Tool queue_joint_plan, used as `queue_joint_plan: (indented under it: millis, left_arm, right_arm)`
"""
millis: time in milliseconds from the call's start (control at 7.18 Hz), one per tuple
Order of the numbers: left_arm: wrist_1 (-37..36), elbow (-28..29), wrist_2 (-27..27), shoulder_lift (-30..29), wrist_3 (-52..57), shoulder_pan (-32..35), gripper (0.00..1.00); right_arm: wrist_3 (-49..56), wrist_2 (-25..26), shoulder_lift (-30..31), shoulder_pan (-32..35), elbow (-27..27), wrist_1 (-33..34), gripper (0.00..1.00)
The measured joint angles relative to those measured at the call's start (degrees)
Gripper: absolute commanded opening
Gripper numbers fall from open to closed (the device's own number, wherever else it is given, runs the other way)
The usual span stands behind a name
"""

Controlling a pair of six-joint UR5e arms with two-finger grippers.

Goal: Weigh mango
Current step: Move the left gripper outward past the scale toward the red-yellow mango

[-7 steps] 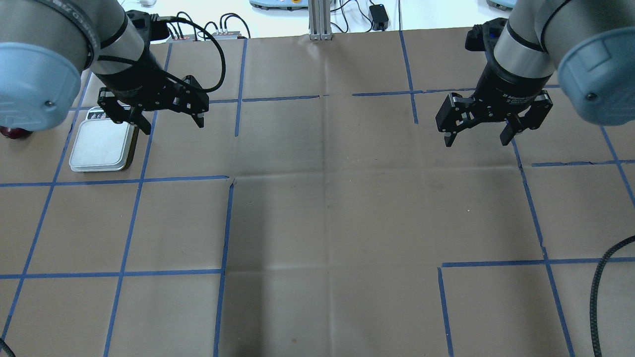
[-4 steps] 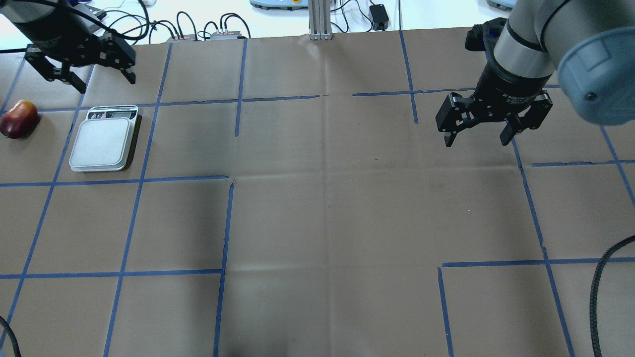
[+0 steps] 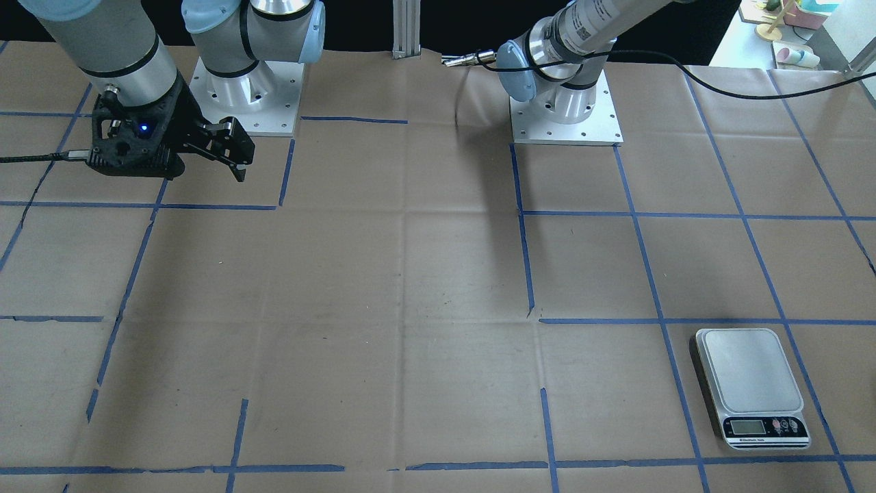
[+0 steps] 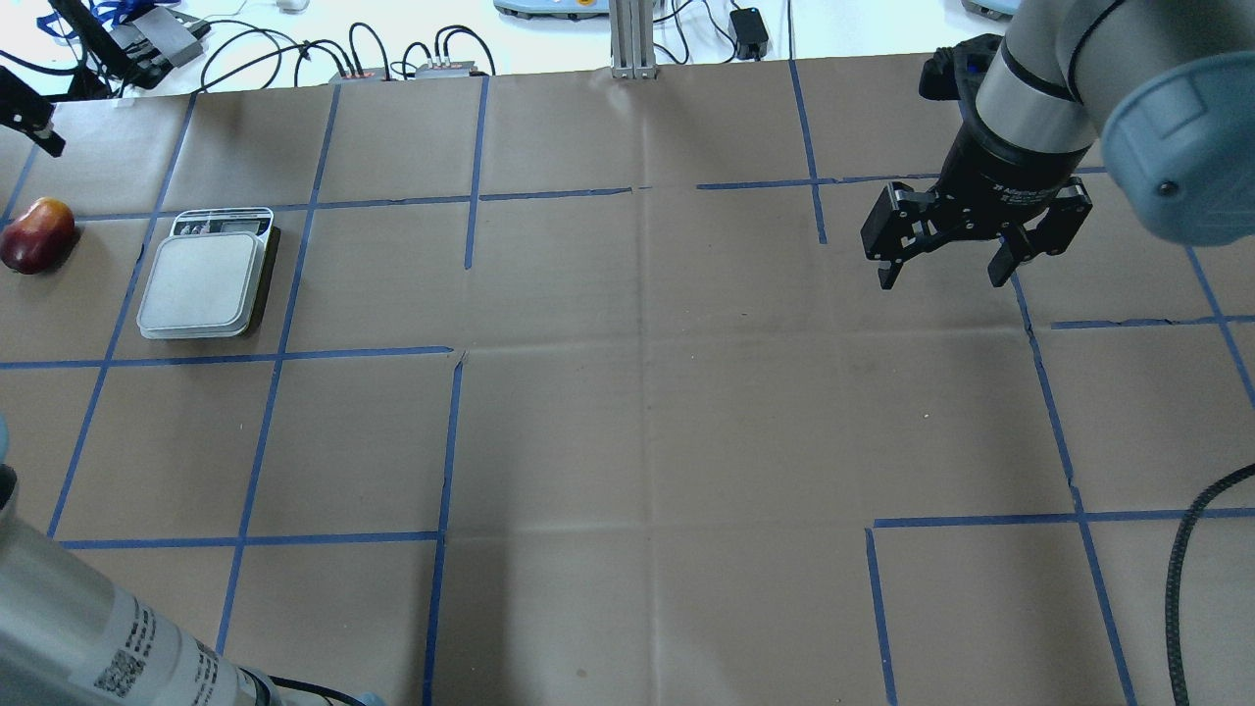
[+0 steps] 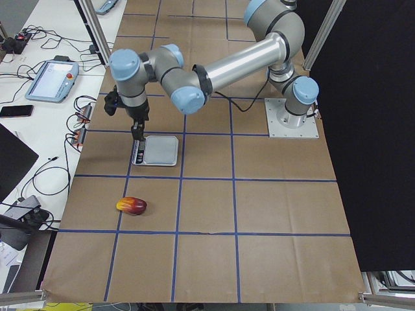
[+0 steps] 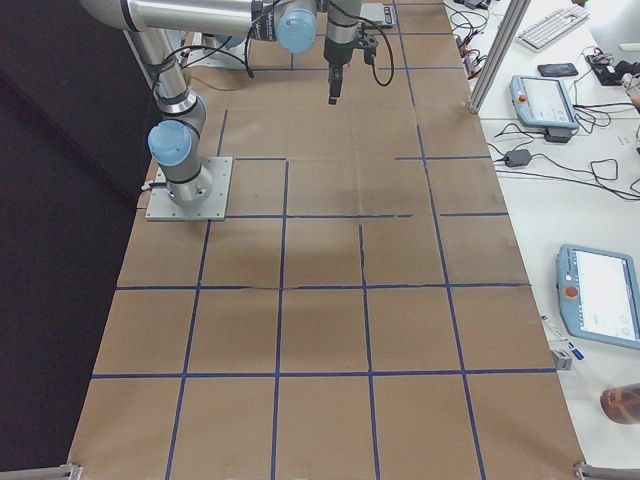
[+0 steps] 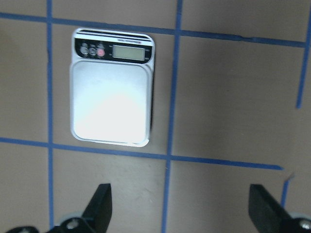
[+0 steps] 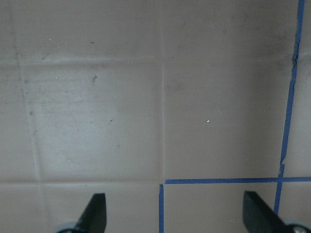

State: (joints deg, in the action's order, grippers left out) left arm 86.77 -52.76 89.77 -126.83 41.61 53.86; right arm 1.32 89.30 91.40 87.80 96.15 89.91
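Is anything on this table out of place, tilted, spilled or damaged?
Nothing stands out. The scale sits flat with its platform bare, and the mango lies whole on the table beside it, not touching it. Nothing is spilled.

Brown paper-covered table (image 4: 647, 431) gridded with blue tape (image 4: 446, 451).

The table (image 4: 647, 422), covered in what looks like brown paper gridded with blue tape lines (image 4: 446, 441), carries a scale (image 4: 201, 286) and, nearby but apart, the mango (image 4: 37, 235).
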Motion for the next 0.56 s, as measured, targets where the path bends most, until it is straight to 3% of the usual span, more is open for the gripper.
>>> queue_joint_plan:
  millis: [278,557]
  left_arm:
    - [0.87,17.40,-0.20,-14.17,8.56,-3.80,1.00]
    - [2.35,29.81,-0.68,-25.00,11.91,-4.64,1.00]
  right_arm:
    - [0.00,0.00,0.00,0.00,0.00,0.00,1.00]
    - [0.00,0.00,0.00,0.00,0.00,0.00,1.00]
